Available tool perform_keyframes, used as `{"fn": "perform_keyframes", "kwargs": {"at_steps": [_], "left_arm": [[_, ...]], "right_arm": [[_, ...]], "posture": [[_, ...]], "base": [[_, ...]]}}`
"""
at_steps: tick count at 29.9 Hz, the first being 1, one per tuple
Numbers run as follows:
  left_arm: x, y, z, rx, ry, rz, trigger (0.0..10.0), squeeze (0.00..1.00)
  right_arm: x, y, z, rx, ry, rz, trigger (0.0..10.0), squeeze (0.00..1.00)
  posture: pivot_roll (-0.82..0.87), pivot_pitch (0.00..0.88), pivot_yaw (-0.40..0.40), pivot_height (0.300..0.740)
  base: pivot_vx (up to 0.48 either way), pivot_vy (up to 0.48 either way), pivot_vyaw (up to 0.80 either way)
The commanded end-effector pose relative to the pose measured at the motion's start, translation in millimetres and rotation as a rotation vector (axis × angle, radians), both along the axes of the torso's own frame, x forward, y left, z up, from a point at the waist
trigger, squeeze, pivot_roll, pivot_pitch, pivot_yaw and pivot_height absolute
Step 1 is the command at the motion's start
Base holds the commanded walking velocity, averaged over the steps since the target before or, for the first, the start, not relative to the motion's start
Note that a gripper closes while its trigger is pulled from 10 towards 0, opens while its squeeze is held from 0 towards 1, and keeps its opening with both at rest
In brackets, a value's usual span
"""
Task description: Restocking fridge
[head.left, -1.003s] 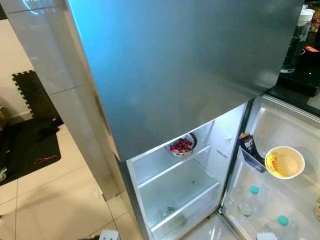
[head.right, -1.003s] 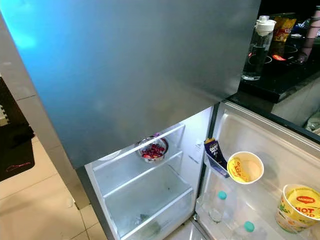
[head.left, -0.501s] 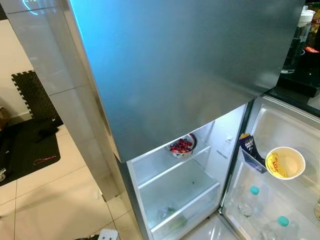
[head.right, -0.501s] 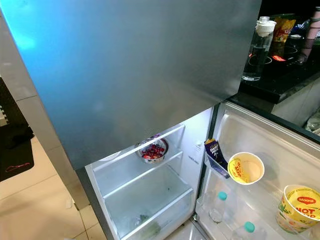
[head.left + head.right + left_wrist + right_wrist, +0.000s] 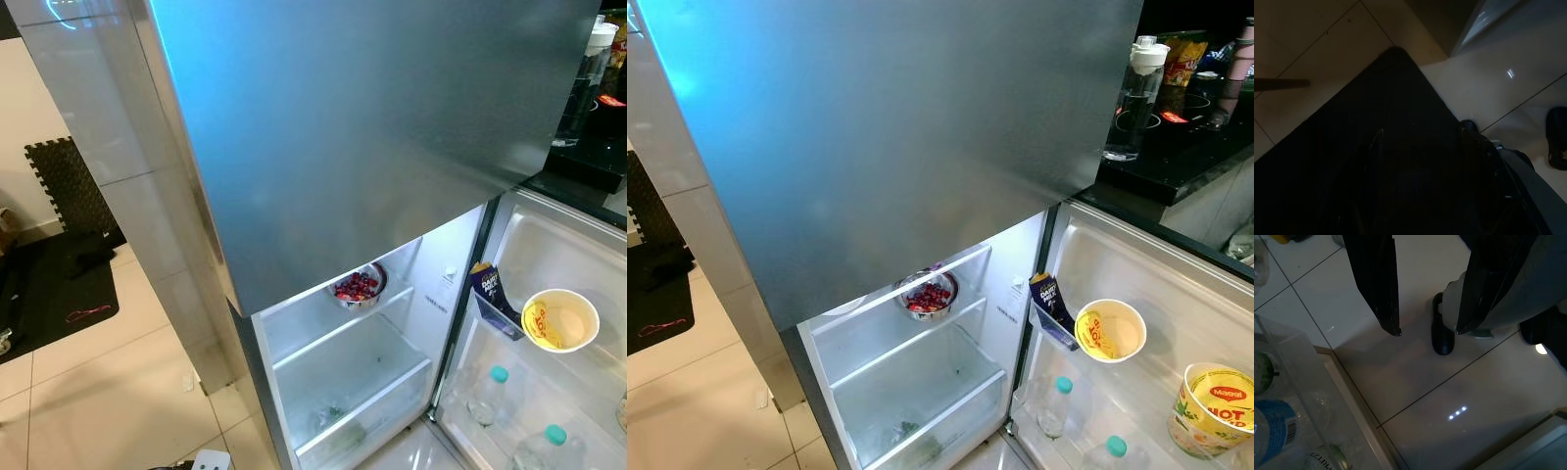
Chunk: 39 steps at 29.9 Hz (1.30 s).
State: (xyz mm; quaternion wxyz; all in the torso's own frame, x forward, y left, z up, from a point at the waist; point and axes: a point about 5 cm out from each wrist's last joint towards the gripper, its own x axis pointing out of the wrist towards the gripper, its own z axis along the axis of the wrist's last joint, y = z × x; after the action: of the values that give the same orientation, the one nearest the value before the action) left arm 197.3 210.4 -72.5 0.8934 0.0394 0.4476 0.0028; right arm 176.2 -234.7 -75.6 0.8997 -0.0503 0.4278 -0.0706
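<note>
Standing open, the fridge (image 5: 911,392) showed a bowl of red fruit (image 5: 928,294) on its shelf. The right gripper (image 5: 1425,330) hung spread wide over floor tiles (image 5: 1440,396); the left gripper's state could not be told.

A fridge (image 5: 372,147) stands ahead with its lower door (image 5: 1176,294) swung open to the right. Inside, a bowl (image 5: 929,293) sits on the upper shelf (image 5: 911,323), above a drawer (image 5: 921,401). In the door's upper rack stand a carton (image 5: 1046,294), a cup (image 5: 1110,331) to its right and a noodle cup (image 5: 1213,406) farther right; two bottles (image 5: 1053,406) stand below. A counter (image 5: 1185,137) behind the door carries a jug (image 5: 1133,93). A mat (image 5: 54,284) lies on the floor (image 5: 108,401) to the left.
</note>
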Motion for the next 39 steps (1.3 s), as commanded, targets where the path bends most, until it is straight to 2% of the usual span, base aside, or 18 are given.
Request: {"fn": "perform_keyframes", "kwargs": {"at_steps": [1, 8, 18, 39], "left_arm": [[-7.4, 3.3, -3.5, 0.008, 0.022, 0.020, 10.0, 0.00], [-6.2, 4.8, -2.8, 0.022, 0.029, -0.006, 10.0, 0.00], [-10.8, 5.6, -5.0, 0.018, 0.042, 0.002, 10.0, 0.00], [-8.3, 7.8, -3.3, 0.024, 0.038, -0.009, 10.0, 0.00]], "right_arm": [[-4.0, 1.3, -2.7, -0.001, 0.028, 0.011, 10.0, 0.00], [2.4, 1.8, 0.1, 0.001, 0.011, 0.004, 10.0, 0.00], [-0.2, -0.7, -0.6, -0.002, 0.022, 0.003, 10.0, 0.00], [-1.1, -0.5, -1.4, 0.002, 0.028, -0.009, 10.0, 0.00]], "posture": [[-0.13, 0.088, 0.074, 0.740], [-0.13, 0.095, 0.077, 0.740], [-0.14, 0.102, 0.075, 0.740], [-0.13, 0.105, 0.084, 0.740]], "base": [[0.000, 0.000, 0.00], [0.000, 0.000, 0.00], [0.000, 0.000, 0.00], [0.000, 0.000, 0.00]]}}
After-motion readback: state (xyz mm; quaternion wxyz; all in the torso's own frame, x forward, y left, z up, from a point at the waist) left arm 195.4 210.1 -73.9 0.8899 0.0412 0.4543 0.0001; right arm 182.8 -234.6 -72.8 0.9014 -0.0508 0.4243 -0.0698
